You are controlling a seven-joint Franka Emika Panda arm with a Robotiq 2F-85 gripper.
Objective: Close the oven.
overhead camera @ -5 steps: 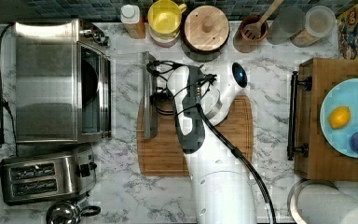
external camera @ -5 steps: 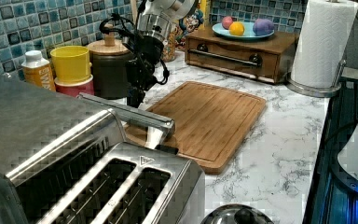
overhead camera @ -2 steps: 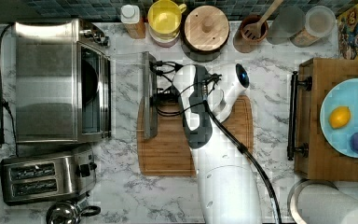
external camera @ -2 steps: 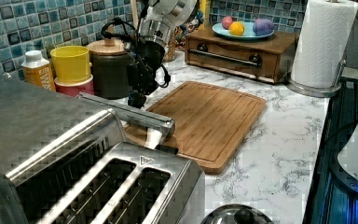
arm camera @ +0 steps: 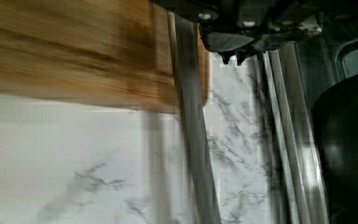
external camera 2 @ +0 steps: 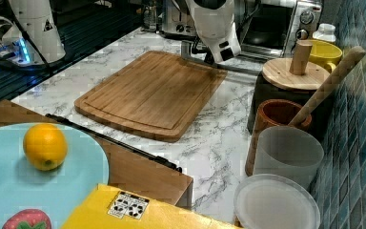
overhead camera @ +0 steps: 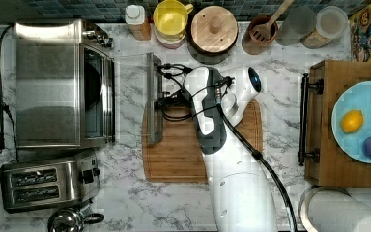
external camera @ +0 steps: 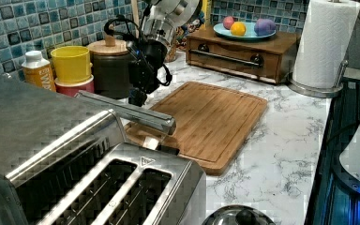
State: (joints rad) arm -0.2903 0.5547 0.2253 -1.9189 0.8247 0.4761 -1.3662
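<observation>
1. The oven (overhead camera: 63,82) sits at the top view's left on the marble counter (overhead camera: 280,63). Its glass door (overhead camera: 128,96) is dropped flat open, dark cavity exposed.
2. The door's bar handle (overhead camera: 153,99) runs along the door's far edge, overhanging the near edge of the wooden cutting board (overhead camera: 193,154).
3. My gripper (external camera: 138,96) hangs just behind the handle in the left view, on the board side, very near or touching it; contact I can't confirm.
4. Finger state: closed. In the wrist view the gripper (arm camera: 233,55) shows two dark tips close together beside the bar.
5. My read: door fully open, task barely started. I'd need to get under or behind the handle and swing it up toward the oven.
6. Risk: pushing sideways at the bar instead of lifting. The door is flat, so a horizontal shove loads the hinge or slides the whole oven toward the toaster (overhead camera: 48,181) side.
7. Risk: tips slipping off the smooth flat steel bar partway up. The door would drop back and slam onto the board.
8. Risk: the arm's loose cable loop (overhead camera: 174,72) lies right by the handle and could snag as the door rises.
9. Risk: the yellow cup (external camera: 70,58) and the wooden-lidded canister (external camera: 110,65) stand near the arm's wrist. A wide arc could clip them.
</observation>
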